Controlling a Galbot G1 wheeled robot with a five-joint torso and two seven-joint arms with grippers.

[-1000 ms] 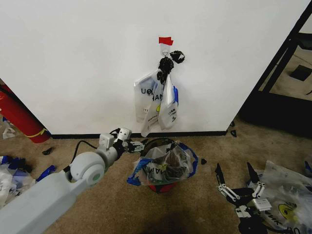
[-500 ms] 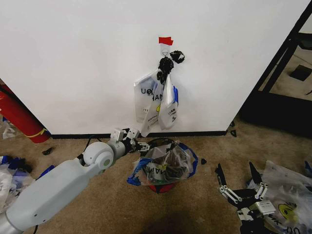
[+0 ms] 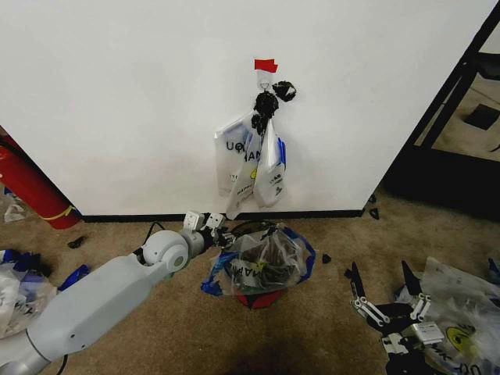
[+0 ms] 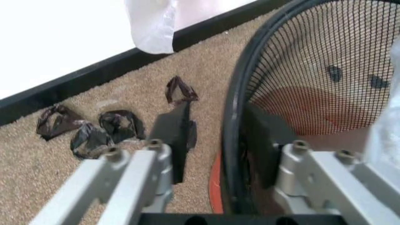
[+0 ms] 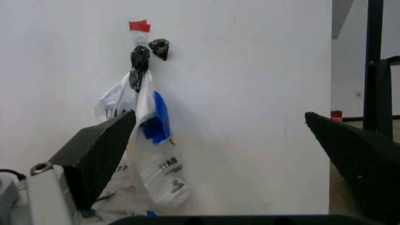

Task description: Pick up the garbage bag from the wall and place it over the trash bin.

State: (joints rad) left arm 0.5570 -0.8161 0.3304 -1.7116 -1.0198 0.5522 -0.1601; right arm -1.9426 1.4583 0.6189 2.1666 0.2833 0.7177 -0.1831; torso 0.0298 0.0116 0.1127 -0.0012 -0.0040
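Even, diffuse light fills the head view, and the white wall [image 3: 117, 101] is bright without being blown out. A soft shadow lies on the carpet [image 3: 180, 328] in front of the trash bin [image 3: 262, 293], darkening toward the lower edge, and the hanging garbage bags [image 3: 254, 168] cast only faint shadows on the wall. Straight lines bow slightly near the corners of this view. In the left wrist view the wall is washed out to plain white, the near gripper fingers [image 4: 134, 168] are soft and out of focus, and the bin mesh is sharper. In the right wrist view the near fingers [image 5: 100, 150] are dark, blurred silhouettes against a duller, greyish wall.
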